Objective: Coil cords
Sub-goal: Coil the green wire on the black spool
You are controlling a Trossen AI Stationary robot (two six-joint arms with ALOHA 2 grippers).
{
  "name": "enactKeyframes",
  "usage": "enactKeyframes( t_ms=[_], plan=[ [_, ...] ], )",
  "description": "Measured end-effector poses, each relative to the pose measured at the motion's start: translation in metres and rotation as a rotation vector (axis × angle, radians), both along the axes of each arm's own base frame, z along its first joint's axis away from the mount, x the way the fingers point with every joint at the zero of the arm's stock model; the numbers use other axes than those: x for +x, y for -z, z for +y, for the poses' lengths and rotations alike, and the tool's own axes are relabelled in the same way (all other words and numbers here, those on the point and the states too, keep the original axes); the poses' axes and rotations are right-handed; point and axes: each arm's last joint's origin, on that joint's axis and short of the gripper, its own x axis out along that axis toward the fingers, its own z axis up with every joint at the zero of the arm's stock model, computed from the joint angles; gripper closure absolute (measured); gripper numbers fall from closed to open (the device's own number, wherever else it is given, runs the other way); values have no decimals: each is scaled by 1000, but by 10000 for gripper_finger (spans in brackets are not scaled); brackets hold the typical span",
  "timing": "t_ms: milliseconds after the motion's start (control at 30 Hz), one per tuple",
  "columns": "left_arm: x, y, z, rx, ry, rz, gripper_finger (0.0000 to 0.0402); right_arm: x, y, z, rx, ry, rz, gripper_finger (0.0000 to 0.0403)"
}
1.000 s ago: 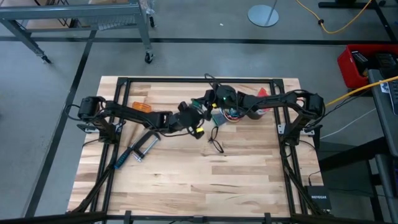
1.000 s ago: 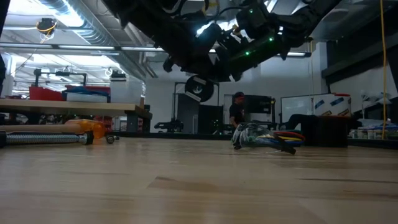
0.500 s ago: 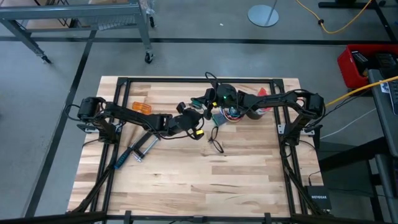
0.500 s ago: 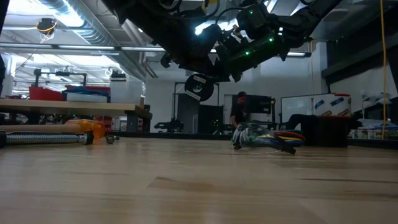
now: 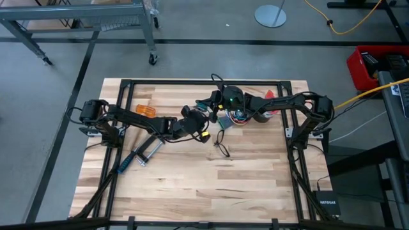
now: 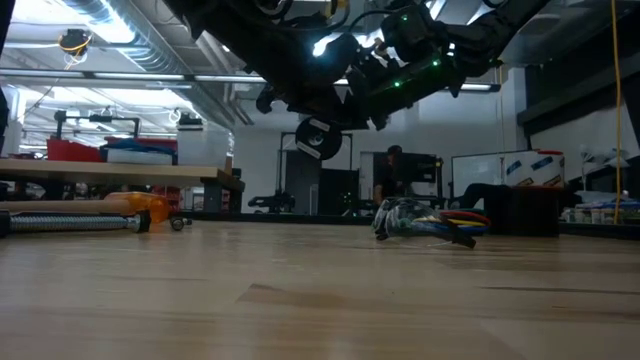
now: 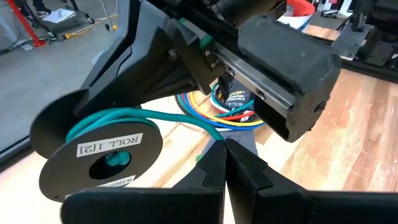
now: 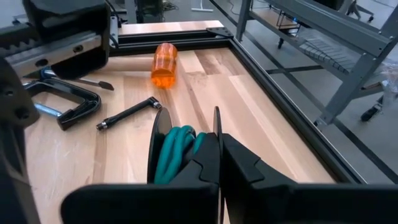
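Shifted slightly toward 12 o'clock since earlier: spool (image 7: 99, 155) with teal wire (image 8: 177, 149), pinched in right jaws, the wire's free end in left jaws, both closed; risks slipping, unwinding onto bench (image 5: 192, 185).

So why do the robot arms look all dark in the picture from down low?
In the low view, bright ceiling lights shine from behind the arms, so the grippers and the spool show as dark shapes. The high view is lit evenly, and the wooden table looks pale and clear.

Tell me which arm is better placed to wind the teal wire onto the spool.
Left, likely: the left gripper pinches the teal wire at its free end; the right gripper holds the spool.
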Motion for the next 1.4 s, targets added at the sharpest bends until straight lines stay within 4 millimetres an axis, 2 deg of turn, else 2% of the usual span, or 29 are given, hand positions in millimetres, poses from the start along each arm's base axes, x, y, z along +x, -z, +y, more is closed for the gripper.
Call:
enactKeyframes(
  t_ms=[367,533,700,900,1167,1400],
  plan=[
    [1,0,0,-73,6,-39,347,2,-4,1,2,-40,-40,400],
    [1,0,0,-73,6,-41,337,1,-4,1,2,-41,-39,400],
    [1,0,0,-61,12,-32,348,1,-4,1,3,-41,-38,400],
    [0,0,0,-56,10,-26,395,2,-4,1,27,-42,-45,400],
    [-1,3,0,-73,-14,-15,399,2,-7,3,123,-103,-96,400],
    [-8,9,-6,-54,-109,35,401,-3,-8,-9,217,-106,-120,400]
  ],
)
